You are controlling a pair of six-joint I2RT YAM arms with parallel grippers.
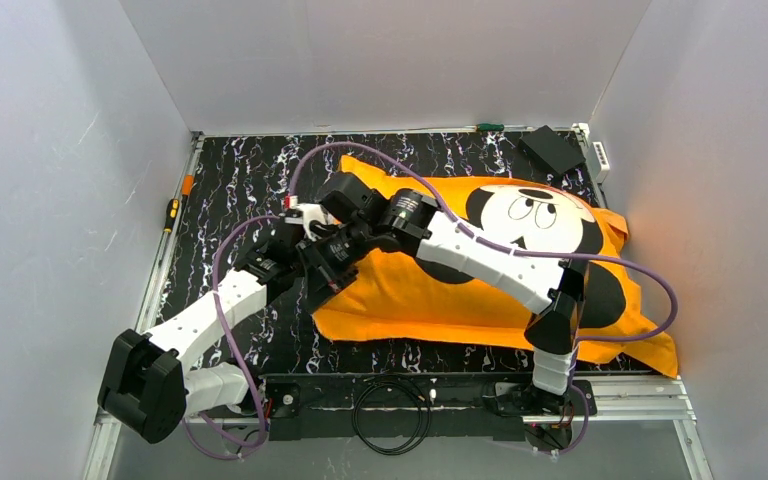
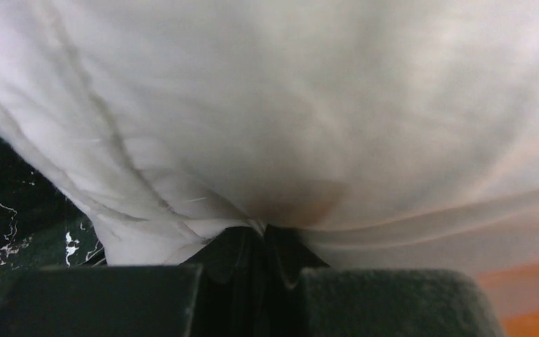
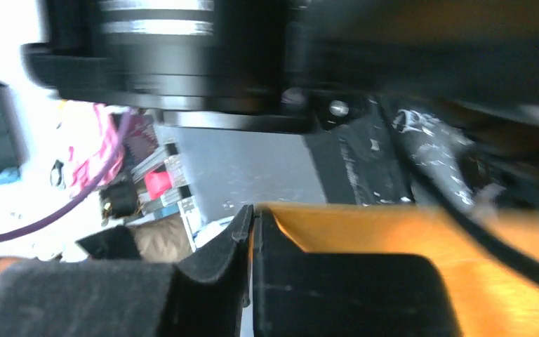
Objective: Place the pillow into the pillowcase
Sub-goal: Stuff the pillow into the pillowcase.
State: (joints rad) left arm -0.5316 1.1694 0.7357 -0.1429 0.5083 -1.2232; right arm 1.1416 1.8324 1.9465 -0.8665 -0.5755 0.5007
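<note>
The pillowcase (image 1: 410, 290) is bright orange, printed with a black-and-white Mickey face. The pillow (image 2: 288, 105) is plain off-white. The table (image 1: 250, 170) is black with white marble veining. The arms (image 1: 490, 262) are white with black joints — their cables (image 1: 345, 146) purple. The walls (image 1: 50, 150) are pale grey, the box (image 1: 552, 150) black.
</note>
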